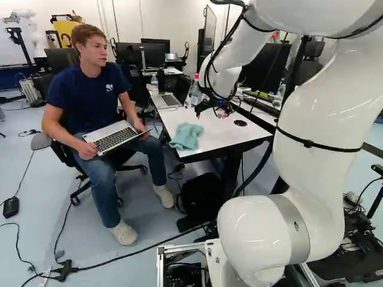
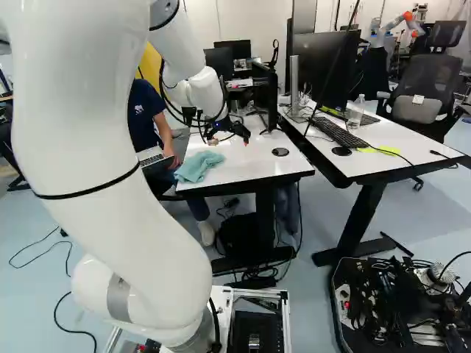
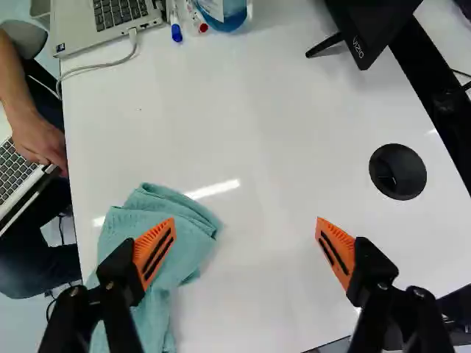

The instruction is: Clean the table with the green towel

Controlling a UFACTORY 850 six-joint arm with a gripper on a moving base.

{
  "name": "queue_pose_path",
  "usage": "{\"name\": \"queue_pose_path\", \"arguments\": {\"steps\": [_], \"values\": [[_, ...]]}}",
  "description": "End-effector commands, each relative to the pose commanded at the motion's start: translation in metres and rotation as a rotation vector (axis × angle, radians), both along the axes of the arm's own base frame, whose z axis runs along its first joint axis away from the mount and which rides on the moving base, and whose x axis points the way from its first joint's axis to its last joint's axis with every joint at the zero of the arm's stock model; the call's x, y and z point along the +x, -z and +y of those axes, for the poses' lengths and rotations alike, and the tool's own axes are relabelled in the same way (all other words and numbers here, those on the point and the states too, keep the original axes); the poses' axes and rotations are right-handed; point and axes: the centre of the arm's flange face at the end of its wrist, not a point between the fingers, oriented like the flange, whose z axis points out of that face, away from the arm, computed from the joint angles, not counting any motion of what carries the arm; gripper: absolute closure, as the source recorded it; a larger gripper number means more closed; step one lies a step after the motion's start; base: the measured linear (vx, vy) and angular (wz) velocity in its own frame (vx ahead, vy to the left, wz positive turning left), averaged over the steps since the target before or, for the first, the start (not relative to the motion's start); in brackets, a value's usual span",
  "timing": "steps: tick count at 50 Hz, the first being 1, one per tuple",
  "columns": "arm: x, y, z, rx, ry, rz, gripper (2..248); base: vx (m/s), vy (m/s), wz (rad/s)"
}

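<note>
My gripper [image 2: 229, 137] hangs above the white table [image 2: 243, 163], with the green towel [image 2: 199, 166] near it at the table's edge on the seated person's side. In the left base view the towel [image 1: 187, 136] lies crumpled, close to the front corner. The wrist view shows the gripper [image 3: 246, 239] wide open, nothing between its fingers but part of the towel and bare tabletop beneath. One finger stands over the towel [image 3: 188, 246], hiding part of it; the other is over the bare table.
A seated person with a laptop [image 1: 114, 139] is beside the table. Another laptop [image 1: 165, 100], a blue-liquid bottle [image 3: 224, 11] and markers [image 3: 175, 23] stand toward the far end. A monitor [image 3: 375, 22] and a round cable hole [image 3: 397, 172] are across from the towel. Another robot [image 2: 394, 28] stands far back.
</note>
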Motion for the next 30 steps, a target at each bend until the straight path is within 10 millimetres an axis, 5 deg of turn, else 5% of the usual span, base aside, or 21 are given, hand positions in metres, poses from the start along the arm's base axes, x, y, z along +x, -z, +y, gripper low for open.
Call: {"name": "queue_pose_path", "arguments": {"steps": [30], "values": [[-0.018,0.011,0.003,-0.006,-0.005,-0.064,3,0.000,0.000,0.000]]}}
